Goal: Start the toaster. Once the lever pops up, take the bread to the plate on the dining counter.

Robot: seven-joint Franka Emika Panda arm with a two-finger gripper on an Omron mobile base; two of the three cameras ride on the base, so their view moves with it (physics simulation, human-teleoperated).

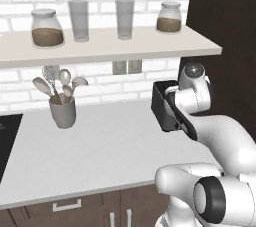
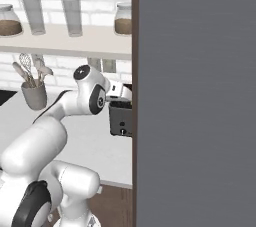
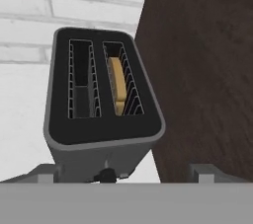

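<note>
The jaws stand wide apart, holding nothing, tips flanking the toaster's front at 6 o'clock. The bread sits in its right slot, plainly visible. A dark panel cuts off the toaster's right side.

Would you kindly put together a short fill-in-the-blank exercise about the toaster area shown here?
1. The tan bread slice sits in one slot of the black boxy toaster; the other slot is ____.
2. The grey cup beside the brick wall holds ____.
3. On the white shelf, two clear glasses stand between two ____.
4. The gripper hovers above the toaster with jaws ____.

Missing words: empty; utensils; jars; open
</note>
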